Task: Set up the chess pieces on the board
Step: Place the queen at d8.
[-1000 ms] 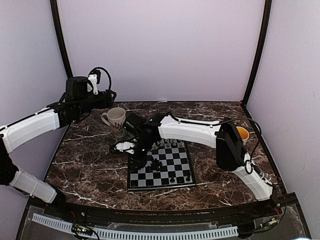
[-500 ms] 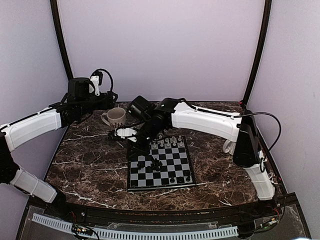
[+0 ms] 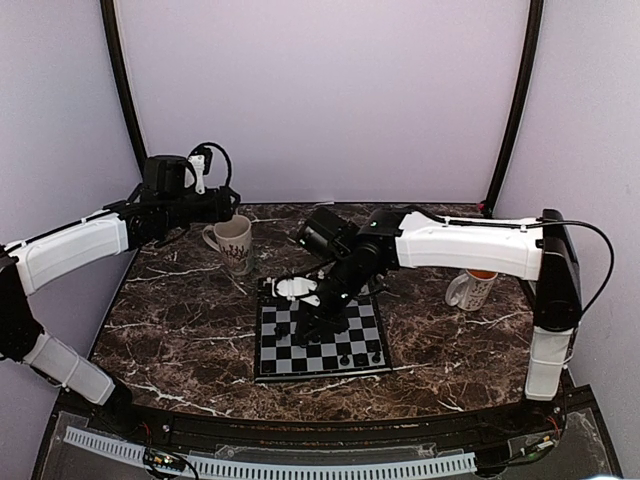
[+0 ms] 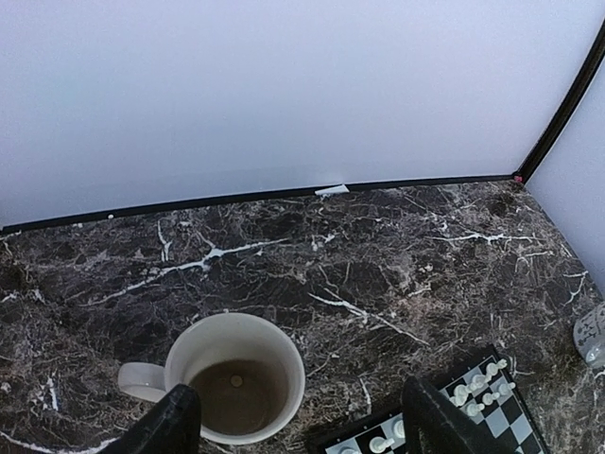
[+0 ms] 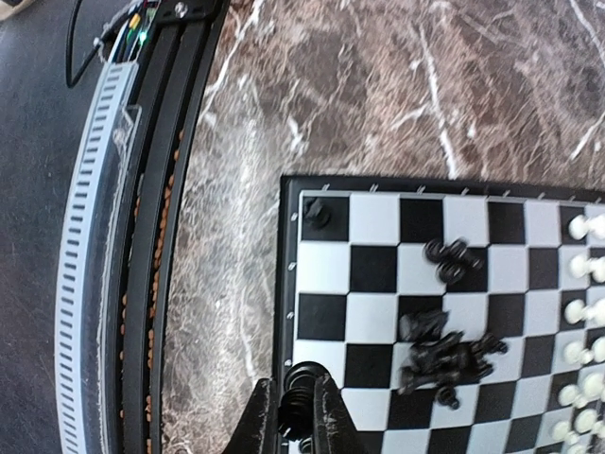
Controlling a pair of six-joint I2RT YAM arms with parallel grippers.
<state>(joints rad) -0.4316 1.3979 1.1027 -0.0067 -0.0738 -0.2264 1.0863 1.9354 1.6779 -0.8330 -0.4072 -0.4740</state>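
The board (image 3: 300, 358) lies mid-table, partly under my right arm. My right gripper (image 5: 296, 416) hangs low over the board's (image 5: 373, 284) near-edge squares, shut on a black chess piece (image 5: 302, 399). More black pieces lie in a heap (image 5: 444, 357) mid-board, a few lie beside it (image 5: 450, 258), and one stands alone in a corner square (image 5: 317, 214). White pieces (image 5: 579, 284) line the far side. My left gripper (image 4: 302, 421) is open and empty above a white mug (image 4: 238, 376), whose bottom holds a small pale round thing. Several white pieces (image 4: 477, 386) show on the board corner.
The white patterned mug (image 3: 232, 243) stands left of the board at the back. A second mug (image 3: 472, 288) with an orange inside stands to the right, under my right arm. The table's front rail (image 5: 104, 236) runs close to the board's near side.
My right arm has swung from over the board's left part to further right over the board, jaws staying shut. The left arm has barely moved.
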